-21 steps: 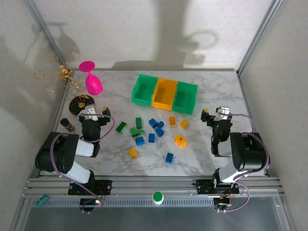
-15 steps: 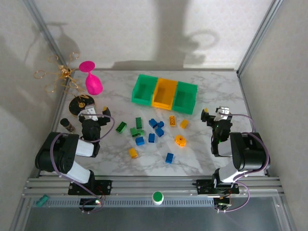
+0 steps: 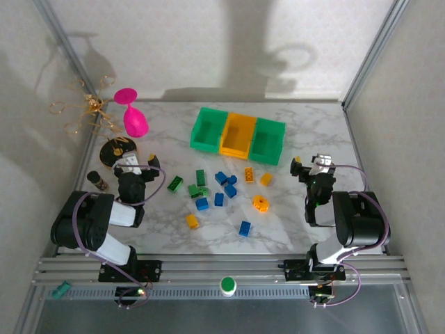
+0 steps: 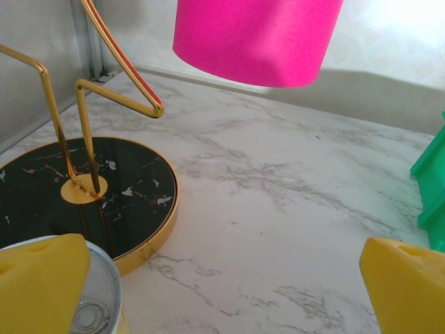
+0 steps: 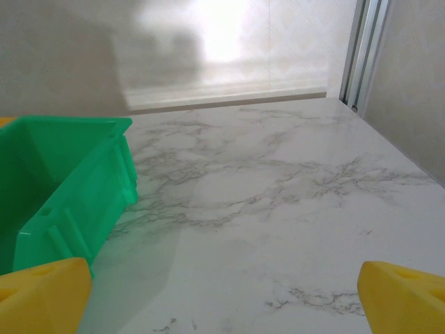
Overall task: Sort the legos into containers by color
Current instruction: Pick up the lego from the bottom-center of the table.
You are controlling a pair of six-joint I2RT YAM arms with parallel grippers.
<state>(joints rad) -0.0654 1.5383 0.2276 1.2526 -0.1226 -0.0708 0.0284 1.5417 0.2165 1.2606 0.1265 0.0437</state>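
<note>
Top external | left gripper wide, empty; pink plastic goblet close ahead, a swing may topple it | green, blue, orange studded plastic legos unsorted to its right | right gripper wide, empty; green and orange rectangular plastic containers ahead-left, easily shoved

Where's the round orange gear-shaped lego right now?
In the top view, the round orange lego lies on the table right of centre, a yellow brick just beyond it and a blue brick nearer the front edge.

Top camera looks down — low wrist cameras skim the table.
</note>
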